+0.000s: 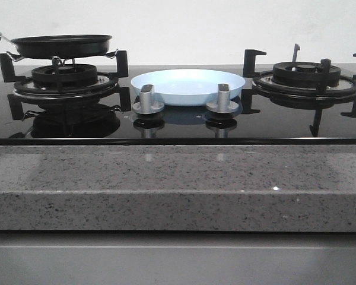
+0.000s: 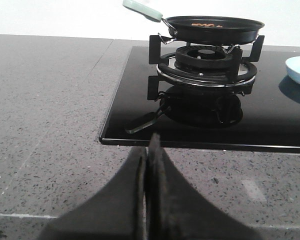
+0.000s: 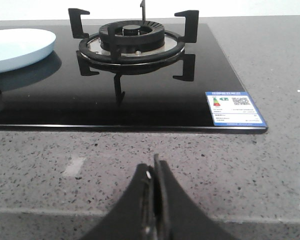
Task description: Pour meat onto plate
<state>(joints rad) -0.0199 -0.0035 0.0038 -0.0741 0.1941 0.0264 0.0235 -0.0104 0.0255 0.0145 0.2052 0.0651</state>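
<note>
The meat (image 2: pixel 206 24) is a small heap of reddish-brown chunks inside the black frying pan (image 2: pixel 215 29), which sits on the left burner (image 1: pixel 65 77); in the front view the pan (image 1: pixel 60 46) hides it. The pan's pale green handle (image 2: pixel 142 9) sticks out to the left. The pale light-blue plate (image 1: pixel 187 85) lies on the black glass hob between the burners, behind two knobs; it also shows in both wrist views (image 2: pixel 299 70) (image 3: pixel 17 47). My left gripper (image 2: pixel 151 150) is shut and empty over the grey counter before the hob. My right gripper (image 3: pixel 154 167) is shut and empty, likewise.
Two silver stove knobs (image 1: pixel 148 100) (image 1: pixel 223 98) stand in front of the plate. The right burner (image 1: pixel 308 77) with black pan supports is bare. A blue-and-white label (image 3: pixel 234 108) sits at the hob's near right corner. The speckled grey counter (image 1: pixel 178 184) runs along the front.
</note>
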